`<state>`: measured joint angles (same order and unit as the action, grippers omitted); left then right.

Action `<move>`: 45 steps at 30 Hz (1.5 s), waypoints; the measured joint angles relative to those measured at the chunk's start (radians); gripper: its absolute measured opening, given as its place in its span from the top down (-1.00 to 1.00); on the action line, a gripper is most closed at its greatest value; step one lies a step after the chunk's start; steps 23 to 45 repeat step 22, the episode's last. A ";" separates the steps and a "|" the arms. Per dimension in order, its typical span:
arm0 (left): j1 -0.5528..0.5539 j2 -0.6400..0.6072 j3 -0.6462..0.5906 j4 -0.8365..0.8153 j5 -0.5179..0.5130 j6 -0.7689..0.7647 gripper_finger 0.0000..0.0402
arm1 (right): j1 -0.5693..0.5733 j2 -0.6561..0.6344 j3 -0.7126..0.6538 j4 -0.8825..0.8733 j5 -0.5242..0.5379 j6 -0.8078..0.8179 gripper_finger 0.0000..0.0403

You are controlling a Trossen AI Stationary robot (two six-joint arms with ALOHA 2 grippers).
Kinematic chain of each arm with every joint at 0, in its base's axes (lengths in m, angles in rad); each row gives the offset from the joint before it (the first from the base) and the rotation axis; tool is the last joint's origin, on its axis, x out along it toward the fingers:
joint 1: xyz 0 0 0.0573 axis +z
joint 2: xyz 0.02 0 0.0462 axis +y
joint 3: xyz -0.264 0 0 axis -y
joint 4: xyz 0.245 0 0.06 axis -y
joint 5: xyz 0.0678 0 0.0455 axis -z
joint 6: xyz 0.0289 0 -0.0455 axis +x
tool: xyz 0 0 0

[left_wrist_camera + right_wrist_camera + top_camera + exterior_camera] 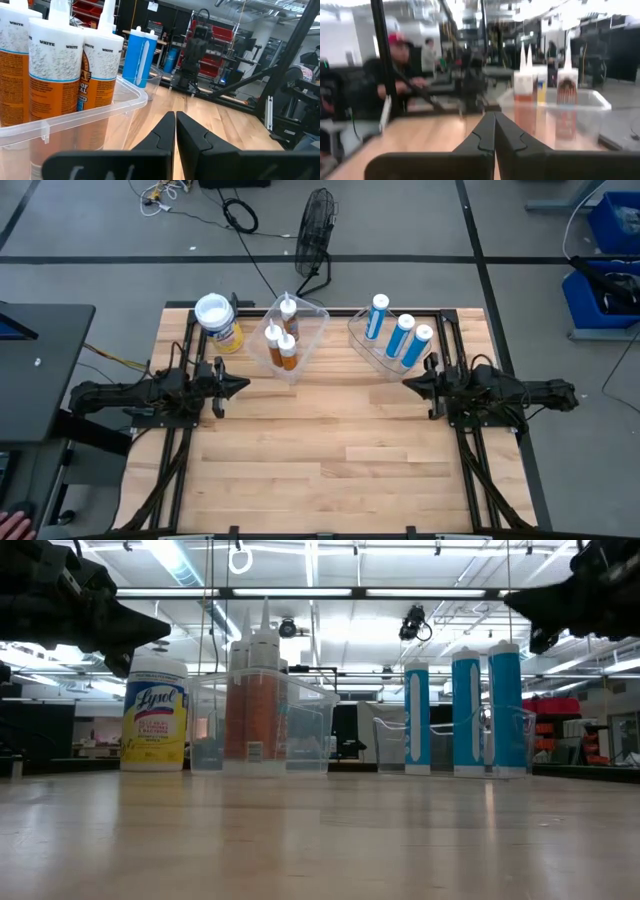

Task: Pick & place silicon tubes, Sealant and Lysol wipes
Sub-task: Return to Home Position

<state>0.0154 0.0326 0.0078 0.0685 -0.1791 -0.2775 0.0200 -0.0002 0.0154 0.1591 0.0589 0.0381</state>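
Note:
The Lysol wipes [218, 320], a yellow canister with a white lid, stand upright on their base at the table's far left [154, 712]. Beside them a clear bin [300, 345] holds three upright orange tubes [60, 75] with white nozzles. A second clear bin [372, 345] at the far right holds three upright blue tubes [470, 710]. My left gripper [243, 385] is shut and empty, hovering level near the bin of orange tubes [176, 116]. My right gripper [408, 383] is shut and empty too, hovering near the bin of blue tubes [494, 116].
The wooden table [330, 470] is bare from its middle to its near edge. A floor fan [317, 230] stands beyond the far edge. A person [395, 65] shows in the room past the table's left side. Blue crates [610, 250] stand on the floor at the right.

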 joint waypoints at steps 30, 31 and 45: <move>0.000 0.000 0.000 0.000 0.000 0.000 0.91 | 0.000 0.000 0.000 -0.147 -0.042 -0.164 0.98; 0.000 0.000 0.000 0.000 0.000 0.000 0.91 | 0.000 0.000 0.000 -0.147 -0.042 -0.164 0.98; 0.000 0.000 0.000 0.000 0.000 0.000 0.91 | 0.000 0.000 0.000 -0.147 -0.042 -0.164 0.98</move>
